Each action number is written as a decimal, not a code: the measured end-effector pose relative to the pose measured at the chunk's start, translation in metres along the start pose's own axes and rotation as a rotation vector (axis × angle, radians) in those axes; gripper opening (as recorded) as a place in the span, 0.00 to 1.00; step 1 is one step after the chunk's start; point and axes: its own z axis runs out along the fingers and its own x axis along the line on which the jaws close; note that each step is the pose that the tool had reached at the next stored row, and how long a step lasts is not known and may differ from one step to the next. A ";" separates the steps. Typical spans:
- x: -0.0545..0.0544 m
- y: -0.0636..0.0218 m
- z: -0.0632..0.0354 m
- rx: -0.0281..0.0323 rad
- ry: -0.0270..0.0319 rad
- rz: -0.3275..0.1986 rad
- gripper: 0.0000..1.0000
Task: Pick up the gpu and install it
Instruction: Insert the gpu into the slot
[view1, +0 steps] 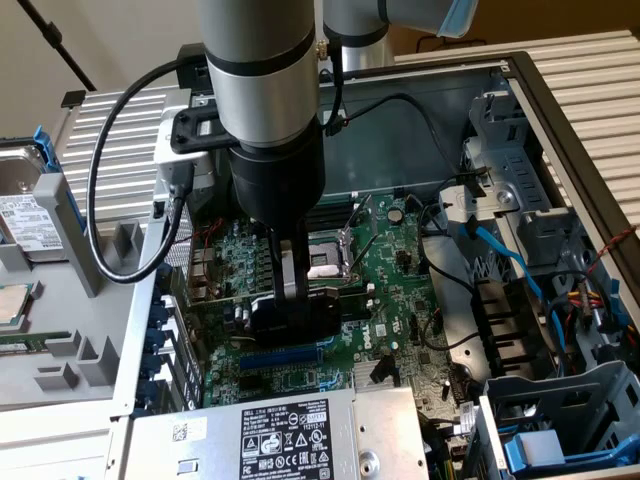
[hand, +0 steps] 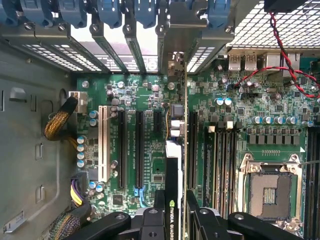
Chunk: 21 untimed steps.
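Black end effector (hand: 175, 202) clamped on slim, black-shrouded gpu (hand: 172, 172); green motherboard (hand: 250, 107) beneath.

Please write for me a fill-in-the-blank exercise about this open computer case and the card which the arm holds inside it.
1. The pincer is ___ on the gpu.
2. The gpu is held on edge over the green ___.
3. The clips at the case's rear are ___ in colour.

Missing words: shut; motherboard; blue.
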 end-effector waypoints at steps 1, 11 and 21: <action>0.000 0.0000 0.0000 0.0001 0.0000 0.000 0.27; -0.002 0.0000 0.0004 -0.0001 0.0006 0.000 0.27; 0.000 0.0001 0.0009 -0.0001 0.0009 0.001 0.27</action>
